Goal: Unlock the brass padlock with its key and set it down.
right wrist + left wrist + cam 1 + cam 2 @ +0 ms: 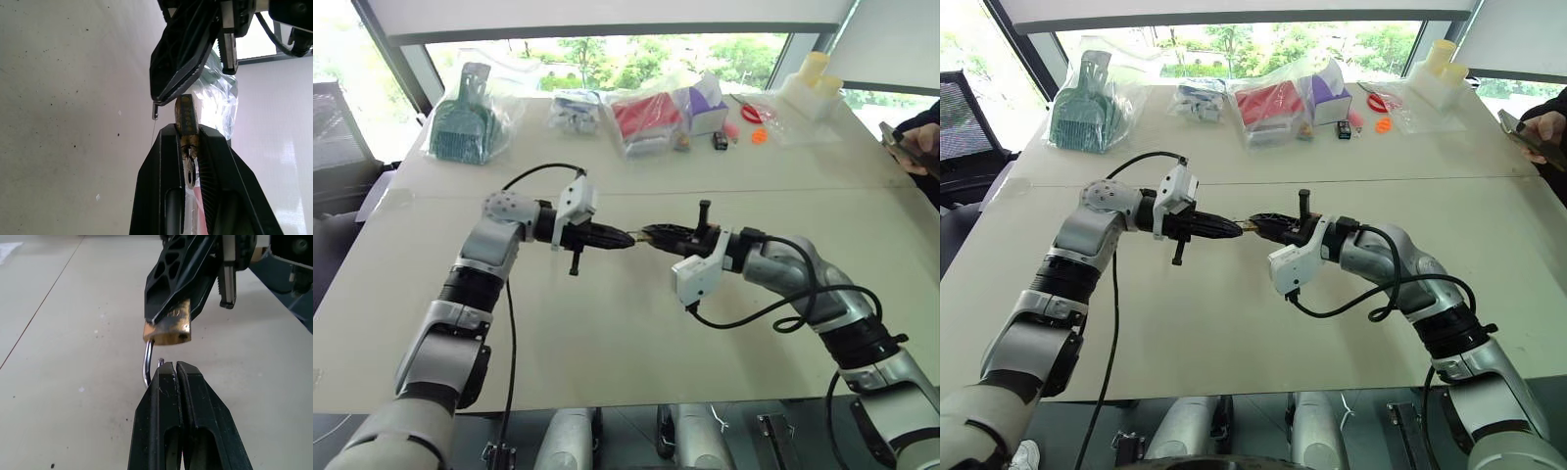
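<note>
The brass padlock (168, 328) hangs in mid-air over the middle of the table, between my two grippers, which meet tip to tip. My right gripper (186, 131) is shut on the padlock's brass body (186, 113). The silvery key (190, 172) sticks out of the body's far end, between the right fingers. My left gripper (175, 364) is shut, its tips just beside the thin silvery shackle (146, 364), not gripping it, which curves out of the body toward them. In the head views the left gripper (628, 238) and the right gripper (648, 233) are level, well above the table.
The beige table (607, 333) has a seam running across it behind the arms. Along its far edge lie a bagged green comb-like tool (465, 117), a bag with red items (646, 116), a purple box (705, 103) and white cups (813, 83). A person's hand (915, 147) holds a phone at the right edge.
</note>
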Robot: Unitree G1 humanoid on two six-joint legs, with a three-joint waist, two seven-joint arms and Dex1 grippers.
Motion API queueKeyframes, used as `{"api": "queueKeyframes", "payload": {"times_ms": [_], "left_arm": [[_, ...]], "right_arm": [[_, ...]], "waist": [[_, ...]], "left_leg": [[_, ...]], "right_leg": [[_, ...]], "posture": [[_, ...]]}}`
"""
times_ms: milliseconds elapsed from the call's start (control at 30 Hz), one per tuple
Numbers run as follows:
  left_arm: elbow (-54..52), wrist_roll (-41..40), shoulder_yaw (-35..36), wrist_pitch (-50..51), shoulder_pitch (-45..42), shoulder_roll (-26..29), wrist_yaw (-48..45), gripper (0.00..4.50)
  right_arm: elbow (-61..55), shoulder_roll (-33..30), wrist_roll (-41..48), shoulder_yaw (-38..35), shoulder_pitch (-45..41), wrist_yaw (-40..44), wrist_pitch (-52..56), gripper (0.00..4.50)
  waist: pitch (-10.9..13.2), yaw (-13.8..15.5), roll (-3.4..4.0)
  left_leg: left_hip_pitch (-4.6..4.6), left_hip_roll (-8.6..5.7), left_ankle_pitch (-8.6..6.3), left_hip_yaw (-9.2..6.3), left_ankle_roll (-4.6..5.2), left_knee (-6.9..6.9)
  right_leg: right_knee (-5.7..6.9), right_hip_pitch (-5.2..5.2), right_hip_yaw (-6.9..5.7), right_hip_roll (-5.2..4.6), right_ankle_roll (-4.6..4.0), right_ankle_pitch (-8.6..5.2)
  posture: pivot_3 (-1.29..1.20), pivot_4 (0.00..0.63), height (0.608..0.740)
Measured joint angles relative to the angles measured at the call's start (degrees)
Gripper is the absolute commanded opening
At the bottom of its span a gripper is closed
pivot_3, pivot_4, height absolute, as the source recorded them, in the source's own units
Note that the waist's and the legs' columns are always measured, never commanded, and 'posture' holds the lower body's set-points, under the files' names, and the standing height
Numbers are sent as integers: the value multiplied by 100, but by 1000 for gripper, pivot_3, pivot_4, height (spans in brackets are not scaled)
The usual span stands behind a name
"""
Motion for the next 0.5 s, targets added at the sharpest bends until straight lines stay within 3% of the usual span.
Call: {"api": "queueKeyframes", "payload": {"times_ms": [267,500], "left_arm": [[829,171,16,-534,-283,-277,391,39],[799,219,27,-602,-209,-22,273,39]], "right_arm": [[0,22,2,0,-1,4,42,0],[87,32,-2,8,3,50,58,0]], "waist": [[0,-3,0],[0,-11,0]], "left_leg": [[0,0,0,1,0,0],[2,0,0,1,0,-1]], "right_leg": [[0,0,0,0,0,0],[0,0,0,0,0,0]], "posture": [[0,150,740],[0,150,740]]}}
